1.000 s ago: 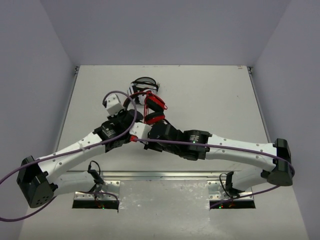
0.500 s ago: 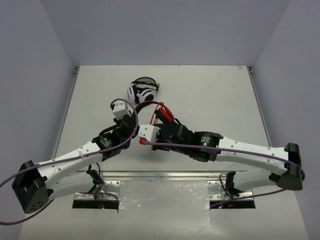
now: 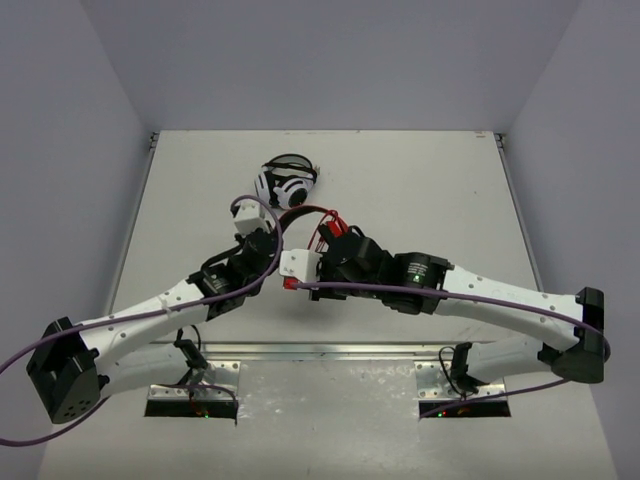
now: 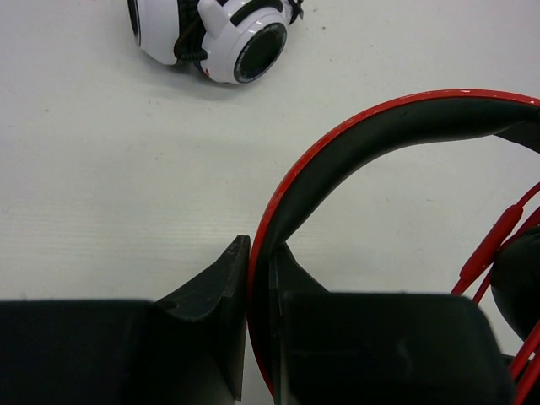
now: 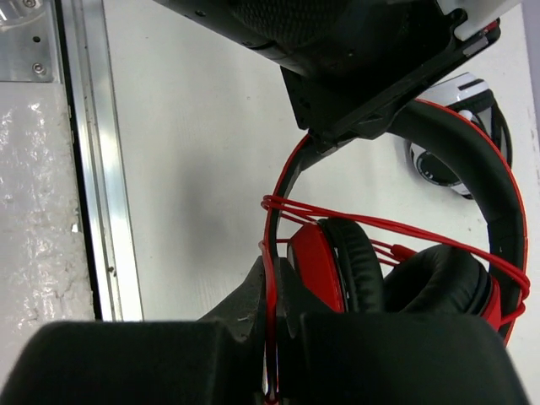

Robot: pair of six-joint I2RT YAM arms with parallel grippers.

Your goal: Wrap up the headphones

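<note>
The left claw (image 4: 259, 253) is pinching the headband (image 4: 363, 135) of the headphones (image 5: 316, 270) and the right claw (image 5: 270, 270) is clamping their cord (image 5: 380, 226), which is looping across the ear cups (image 5: 439, 283), the set being held between both claws over mid-table (image 3: 440, 190), near the white headphones (image 4: 228, 34).

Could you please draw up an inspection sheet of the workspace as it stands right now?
Surface: pale, flat table.
Job's things: red headphones held between both arms; red cord looped several times across the ear cups.
Clutter: white-and-black headphones lying farther back, apart from the red pair.
Grippers: left pincer shut on the headband; right pincer shut on the red cord.
Cables: purple cable along each arm, looping at the left wrist.
Surroundings: plain walls on three sides; metal rail at the near edge.
</note>
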